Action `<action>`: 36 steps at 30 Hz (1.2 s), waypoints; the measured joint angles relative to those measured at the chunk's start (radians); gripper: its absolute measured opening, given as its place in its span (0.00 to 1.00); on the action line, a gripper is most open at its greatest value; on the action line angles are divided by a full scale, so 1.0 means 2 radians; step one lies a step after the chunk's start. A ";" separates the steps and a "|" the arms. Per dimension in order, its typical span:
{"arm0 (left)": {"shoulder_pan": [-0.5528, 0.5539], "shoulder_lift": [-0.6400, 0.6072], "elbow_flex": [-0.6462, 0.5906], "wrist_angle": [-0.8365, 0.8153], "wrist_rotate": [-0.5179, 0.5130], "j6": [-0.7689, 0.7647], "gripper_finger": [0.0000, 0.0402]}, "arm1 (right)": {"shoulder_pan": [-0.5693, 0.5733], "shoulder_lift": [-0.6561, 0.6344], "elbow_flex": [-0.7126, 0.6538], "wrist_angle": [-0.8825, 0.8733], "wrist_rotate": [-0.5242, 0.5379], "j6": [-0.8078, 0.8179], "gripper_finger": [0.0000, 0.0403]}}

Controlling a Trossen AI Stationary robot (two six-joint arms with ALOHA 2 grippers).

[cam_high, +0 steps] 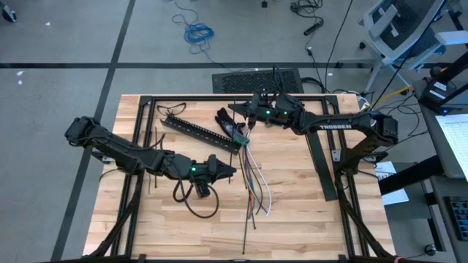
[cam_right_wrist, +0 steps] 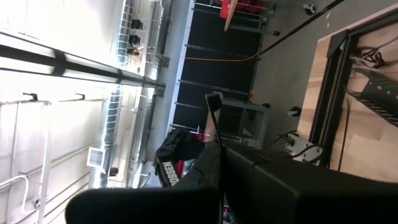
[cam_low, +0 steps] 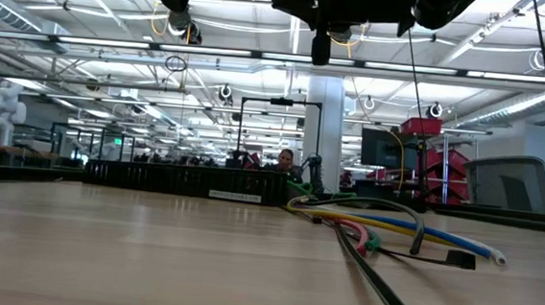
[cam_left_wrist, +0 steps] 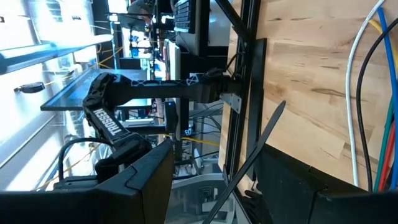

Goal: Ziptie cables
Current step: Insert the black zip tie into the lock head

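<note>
Ziptie [cam_left_wrist: 252,163] lies across left gripper [cam_high: 232,171], jaws apart; right gripper [cam_high: 235,115], closed, apparently pinches its other end beyond the cables [cam_high: 254,184]. The strip may slip.

1. I read this as a robotics lab on an open industrial floor, not a home or an office.
2. My rig stands on a butcher-block table [cam_high: 183,226] edged by a black metal frame [cam_high: 143,104]; a "TROSSEN"-branded arm [cam_high: 333,126] reaches over it.
3. Bare grey concrete floor [cam_high: 66,44] around it, marked with dark lines, loose cords lying on it, including a blue coil [cam_high: 197,32].
4. Low view: high ceiling with exposed pipes and long light strips [cam_low: 87,53], and more black-framed stations [cam_low: 274,133] in rows behind.
5. A white robot figure [cam_low: 5,105] stands at far left, red equipment [cam_low: 435,164] at right.
6. One person [cam_low: 285,160] sits beyond the table.
7. An office chair [cam_high: 402,29] and a monitor [cam_low: 381,146] sit nearby.
</note>
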 joint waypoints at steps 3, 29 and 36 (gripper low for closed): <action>0.000 0.000 0.000 0.000 0.000 0.000 0.53 | 0.000 0.000 0.000 0.002 0.000 -0.001 0.00; 0.013 0.000 0.000 -0.026 -0.001 -0.002 0.03 | -0.002 0.000 0.000 0.008 -0.010 -0.001 0.00; 0.034 0.000 0.000 -0.023 0.005 -0.153 0.01 | -0.002 0.000 0.000 -0.008 -0.015 -0.112 0.00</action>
